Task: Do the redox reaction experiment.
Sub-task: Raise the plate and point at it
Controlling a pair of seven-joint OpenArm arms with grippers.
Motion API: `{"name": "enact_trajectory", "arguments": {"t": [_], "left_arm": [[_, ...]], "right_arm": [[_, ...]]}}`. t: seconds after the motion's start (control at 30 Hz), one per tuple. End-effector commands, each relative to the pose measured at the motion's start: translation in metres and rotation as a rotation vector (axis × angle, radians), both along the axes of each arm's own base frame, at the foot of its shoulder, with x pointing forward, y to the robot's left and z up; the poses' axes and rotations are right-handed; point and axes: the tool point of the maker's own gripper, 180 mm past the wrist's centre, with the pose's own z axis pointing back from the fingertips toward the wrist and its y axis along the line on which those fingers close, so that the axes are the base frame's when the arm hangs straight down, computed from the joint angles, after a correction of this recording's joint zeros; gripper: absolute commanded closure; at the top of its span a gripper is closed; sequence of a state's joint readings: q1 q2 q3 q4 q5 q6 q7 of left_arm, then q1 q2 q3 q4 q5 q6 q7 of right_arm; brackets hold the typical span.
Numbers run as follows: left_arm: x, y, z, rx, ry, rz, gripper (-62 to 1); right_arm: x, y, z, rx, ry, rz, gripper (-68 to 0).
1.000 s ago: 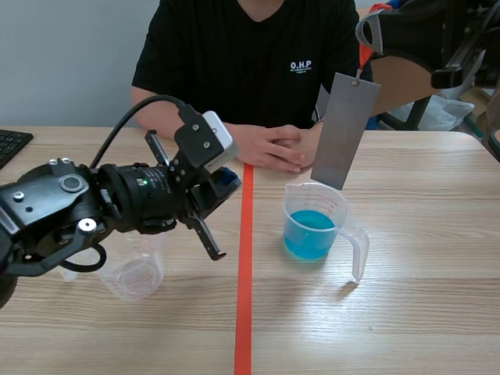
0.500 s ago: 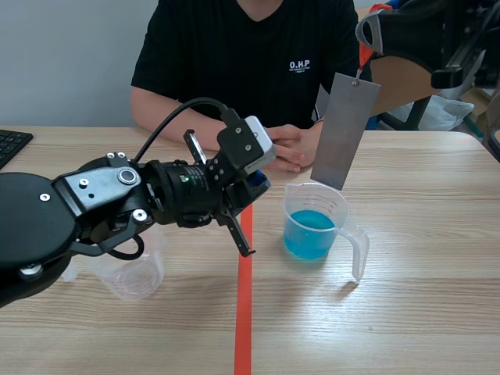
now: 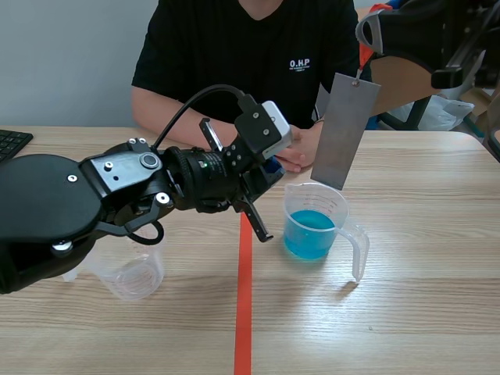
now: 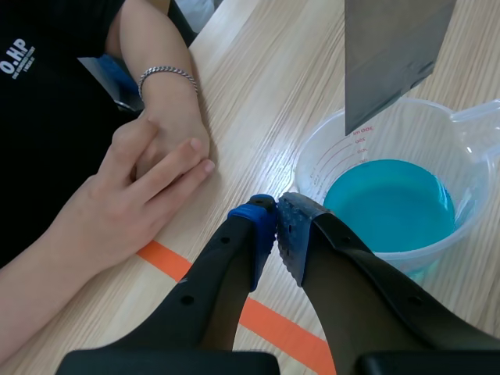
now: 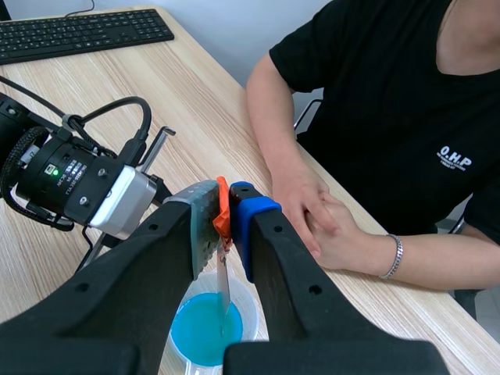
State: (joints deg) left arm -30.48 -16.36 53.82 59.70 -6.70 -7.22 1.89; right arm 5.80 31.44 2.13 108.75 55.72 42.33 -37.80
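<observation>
- In the past second my left arm has swung across the orange tape line [image 3: 244, 312], bringing the left gripper [image 4: 276, 226] just beside the filled beaker [image 3: 341, 205]; nothing else has shifted.
- Nearest me stands the empty beaker [image 3: 133, 273], ribbed clear plastic, partly behind the left arm. With the filled one, that makes two beakers.
- The left gripper's dotted blue pads are pressed together, with nothing between them.
- The filled beaker is clear, with printed gradations, a spout and a handle, and holds blue liquid [image 3: 310, 232].
- One flat, matt grey metal plate [image 3: 344, 129] hangs tilted over this beaker, its lower edge above the liquid.
- The right gripper [image 5: 226, 211], raised, is clenched on the plate's orange tag [image 5: 222, 215].
- Beyond, a person's two clasped hands [image 3: 275, 147] rest on the wood-grain table [image 3: 422, 312]; one black keyboard [image 3: 12, 144] lies at the far left.
</observation>
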Motion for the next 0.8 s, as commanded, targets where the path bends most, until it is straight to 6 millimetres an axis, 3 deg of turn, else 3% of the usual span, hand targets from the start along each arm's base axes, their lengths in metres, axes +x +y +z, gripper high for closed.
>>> {"name": "enact_trajectory", "arguments": {"t": [0.0, 0.2, 0.77], "left_arm": [[0.004, -0.007, 0.016, -0.038, -0.029, -0.010, -5.1], [-0.009, -0.018, 0.010, -0.029, 0.003, -0.071, -5.1], [-0.009, -0.017, 0.010, -0.036, 0.015, -0.068, -5.1]], "right_arm": [[-0.001, 0.000, 0.011, 0.003, -0.036, 0.011, -1.7], [-0.001, 0.000, 0.011, 0.003, -0.036, 0.011, -1.7], [-0.001, 0.000, 0.011, 0.003, -0.036, 0.011, -1.7]]}}
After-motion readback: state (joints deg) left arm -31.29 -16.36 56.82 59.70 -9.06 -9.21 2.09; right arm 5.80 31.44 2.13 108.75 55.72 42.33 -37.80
